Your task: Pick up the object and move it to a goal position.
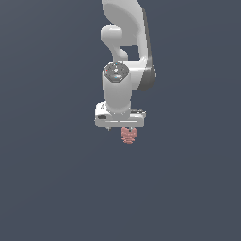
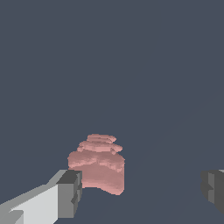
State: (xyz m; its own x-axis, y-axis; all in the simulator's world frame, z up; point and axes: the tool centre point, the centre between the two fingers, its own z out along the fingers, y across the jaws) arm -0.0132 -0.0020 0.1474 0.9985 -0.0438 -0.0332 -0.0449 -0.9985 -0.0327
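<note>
The object point(image 1: 128, 136) is a small pinkish-red, ridged lump that tapers to one end. In the exterior view it shows just under the white gripper point(image 1: 121, 127), which points straight down over it. In the wrist view the object point(image 2: 98, 162) lies between the two grey fingertips, right beside one fingertip point(image 2: 70, 193) and far from the other point(image 2: 213, 190). The gripper point(image 2: 142, 192) is open, with its jaws wide apart and not closed on the object. I cannot tell whether the near fingertip touches the object.
A flat, plain dark grey-blue surface point(image 1: 56, 188) fills the rest of both views. The white arm point(image 1: 127, 52) rises above the gripper toward the top of the exterior view. No goal marker shows.
</note>
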